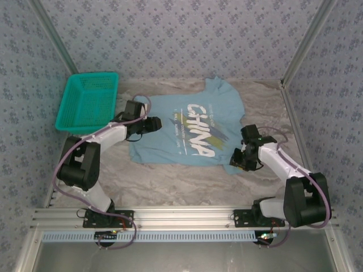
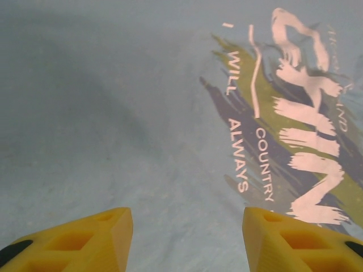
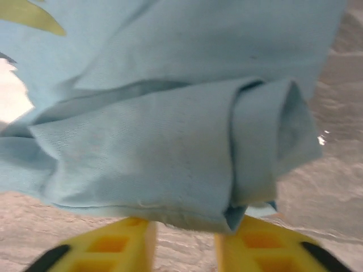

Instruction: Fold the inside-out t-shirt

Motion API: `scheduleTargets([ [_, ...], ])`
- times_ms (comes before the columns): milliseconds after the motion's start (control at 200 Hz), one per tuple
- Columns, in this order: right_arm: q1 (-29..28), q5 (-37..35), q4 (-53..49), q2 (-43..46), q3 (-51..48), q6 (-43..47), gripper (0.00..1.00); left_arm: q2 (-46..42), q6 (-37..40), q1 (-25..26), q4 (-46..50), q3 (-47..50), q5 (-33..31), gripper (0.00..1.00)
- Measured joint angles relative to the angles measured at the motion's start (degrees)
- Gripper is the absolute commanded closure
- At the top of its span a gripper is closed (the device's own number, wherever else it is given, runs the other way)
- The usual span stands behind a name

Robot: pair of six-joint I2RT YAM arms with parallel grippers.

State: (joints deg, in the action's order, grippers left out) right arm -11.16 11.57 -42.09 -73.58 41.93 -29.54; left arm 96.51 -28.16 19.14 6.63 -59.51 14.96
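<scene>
Teal plastic mesh basket (image 1: 88,103) sits far left, out of the way. Left gripper (image 1: 152,123) hovers over the left edge of the light sky-blue printed cotton t-shirt (image 1: 193,122), fingers (image 2: 85,238) spread, empty. The shirt lies flat on the bench (image 1: 170,181) between both arms. Right gripper (image 1: 238,160) meets its near-right corner, fingers (image 3: 127,241) under a rolled fold; pinching or not, I cannot tell.

One blue t-shirt (image 1: 170,113), one teal basket (image 1: 93,75), two arms (image 1: 105,136) (image 1: 278,158).

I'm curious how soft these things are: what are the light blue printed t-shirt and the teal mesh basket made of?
The light blue printed t-shirt looks like matte cotton knit: it folds and wrinkles softly. The teal mesh basket seems moulded plastic: uniform colour, stiff open grid.
</scene>
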Motion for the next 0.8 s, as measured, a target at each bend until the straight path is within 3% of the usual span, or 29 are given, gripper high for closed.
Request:
scheduleTargets([
  [140, -0.74, 6.62, 3.61, 0.7, 0.0, 1.05, 0.78, 0.42, 0.04, 0.0, 0.0, 0.0, -0.44, 0.46],
  [285, -1.64, 12.83, 6.62, 2.49, 0.17, 1.29, 0.65, 1.07, 0.07, 0.0, 0.15, -0.04, -0.46, 0.46],
  [435, -0.15, 4.76, -0.92, 6.71, 0.39, 0.11, 0.5, 1.2, 0.07, 0.0, 0.81, -0.04, -0.44, 0.46],
  [590, 1.07, -0.07, -3.19, 12.33, -2.58, -4.02, 0.49, 1.2, 0.22, 0.0, 0.98, -0.04, -0.42, 0.46],
  [799, 2.34, -0.9, 0.13, 9.9, -10.29, -8.96, 0.47, 0.61, 0.35, 0.0, 1.33, -0.04, -0.46, 0.46],
])
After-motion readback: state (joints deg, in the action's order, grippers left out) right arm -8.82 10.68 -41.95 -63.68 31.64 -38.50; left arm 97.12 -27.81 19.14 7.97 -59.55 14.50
